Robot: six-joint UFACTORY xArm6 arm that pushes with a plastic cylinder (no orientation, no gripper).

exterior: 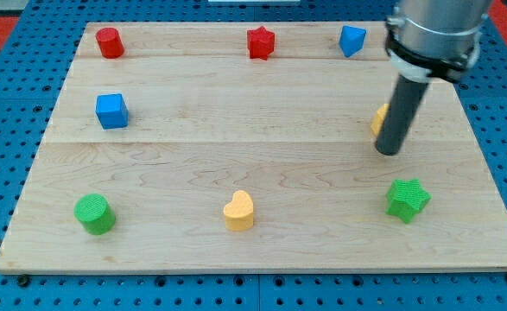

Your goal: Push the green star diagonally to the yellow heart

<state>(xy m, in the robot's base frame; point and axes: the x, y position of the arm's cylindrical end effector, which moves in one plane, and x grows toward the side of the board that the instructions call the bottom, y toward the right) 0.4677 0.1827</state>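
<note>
The green star (408,199) sits near the view's lower right of the wooden board (262,121). The yellow heart (239,210) sits at the lower middle, well to the star's left. My tip (389,151) is the lower end of the dark rod, above the star and slightly to its left, apart from it. The rod hides most of a yellow block (379,118) just behind it.
A green cylinder (94,213) is at lower left. A blue cube (111,111) is at the left. A red cylinder (109,41), a red star (261,41) and a blue block (352,40) line the top edge.
</note>
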